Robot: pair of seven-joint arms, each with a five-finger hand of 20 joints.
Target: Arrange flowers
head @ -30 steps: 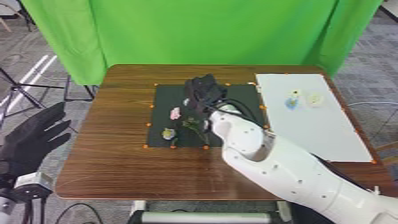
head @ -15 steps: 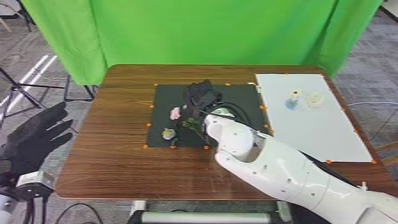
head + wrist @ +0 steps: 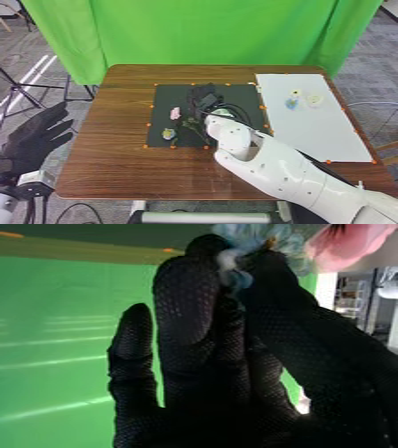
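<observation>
Nearest, the black-gloved left hand [image 3: 34,142] is held beside the table with its fingers spread. On the dark rectangular mat [image 3: 162,100], a yellow-and-white flower [image 3: 169,133] is laid nearer than a pink flower [image 3: 175,113]. Soft pale-blue petals [image 3: 231,256] are close to the open thumb and fingers of the black-gloved right hand [image 3: 204,100] over the mat. Little weight is to be expected; the petals could be creased easily, so a light grip just below the bloom is better advised.

Your right hand [image 3: 205,96] over mat [image 3: 246,94], far half. Pink flower [image 3: 175,113] near left edge, yellow flower [image 3: 169,134] nearer you.
</observation>
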